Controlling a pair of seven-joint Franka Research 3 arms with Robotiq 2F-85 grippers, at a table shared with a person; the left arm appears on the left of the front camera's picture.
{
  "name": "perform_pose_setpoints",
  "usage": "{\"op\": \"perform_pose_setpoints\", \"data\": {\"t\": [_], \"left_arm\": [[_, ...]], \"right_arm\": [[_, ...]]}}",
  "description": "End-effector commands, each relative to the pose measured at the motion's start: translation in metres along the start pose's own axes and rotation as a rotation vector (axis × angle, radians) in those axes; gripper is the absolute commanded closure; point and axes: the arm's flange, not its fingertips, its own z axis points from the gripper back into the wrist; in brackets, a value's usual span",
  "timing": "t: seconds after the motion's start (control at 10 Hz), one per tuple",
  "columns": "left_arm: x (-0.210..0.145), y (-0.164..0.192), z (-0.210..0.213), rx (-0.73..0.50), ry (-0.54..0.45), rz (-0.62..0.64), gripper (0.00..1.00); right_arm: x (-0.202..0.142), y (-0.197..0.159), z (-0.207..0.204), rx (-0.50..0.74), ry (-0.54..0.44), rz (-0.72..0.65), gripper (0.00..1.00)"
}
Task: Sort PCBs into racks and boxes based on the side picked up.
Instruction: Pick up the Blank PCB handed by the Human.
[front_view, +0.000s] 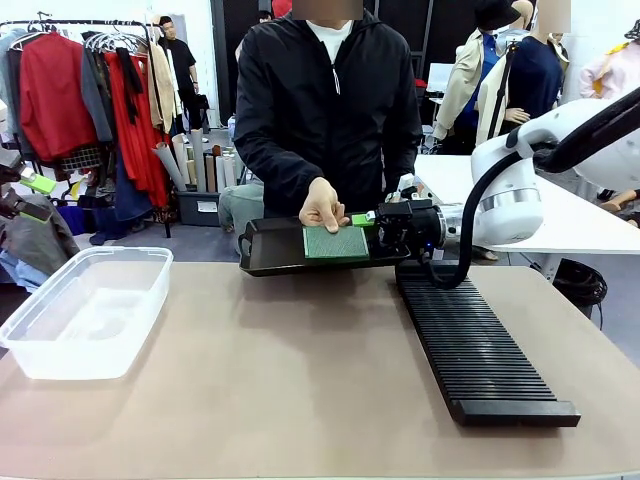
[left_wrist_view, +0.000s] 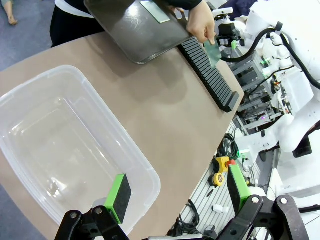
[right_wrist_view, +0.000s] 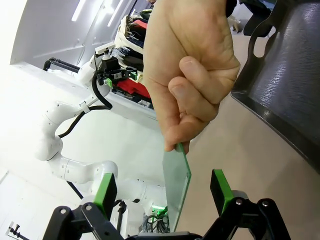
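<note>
A person's hand (right_wrist_view: 192, 75) holds a green PCB (right_wrist_view: 177, 182) by its top edge. The board hangs edge-on between the two green pads of my right gripper (right_wrist_view: 163, 192), which is open; neither pad touches it. In the front view the PCB (front_view: 336, 243) shows its dotted light-green face in front of a black tray, with the right gripper (front_view: 370, 228) at its right edge. My left gripper (left_wrist_view: 178, 192) hangs open and empty over the near end of the clear box (left_wrist_view: 60, 145). The left gripper (front_view: 38, 198) sits at the far left edge, above the box (front_view: 85, 310). The long black rack (front_view: 480, 345) lies on the table's right side.
The person stands at the far side and holds the smooth black tray (front_view: 275, 245) at the table's far edge. The tray (left_wrist_view: 135, 30) seems to carry a pale flat rectangle. The brown table (front_view: 300, 380) is bare between box and rack. A clothes rail stands behind on the left.
</note>
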Motion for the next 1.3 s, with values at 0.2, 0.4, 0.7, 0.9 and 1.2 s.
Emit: {"op": "perform_pose_setpoints", "data": {"t": [0.2,0.4,0.7,0.9,1.2], "left_arm": [[-0.0003,-0.0003,0.0005,0.003,-0.005,-0.001,0.0],[-0.0003,-0.0003,0.0005,0.003,-0.005,-0.001,0.0],[-0.0003,-0.0003,0.0005,0.003,-0.005,-0.001,0.0],[-0.0003,-0.0003,0.0005,0.003,-0.005,-0.001,0.0],[-0.0003,-0.0003,0.0005,0.003,-0.005,-0.001,0.0]], "right_arm": [[0.0135,-0.0079,-0.0077,-0.019,0.0,0.003,0.0],[0.0138,-0.0079,-0.0076,-0.022,-0.005,0.007,0.04],[0.0123,-0.007,-0.0067,-0.017,-0.025,0.01,0.28],[0.011,-0.0072,-0.0069,-0.019,-0.03,0.01,0.44],[0.0101,-0.0075,-0.0066,-0.019,-0.035,0.01,0.67]]}}
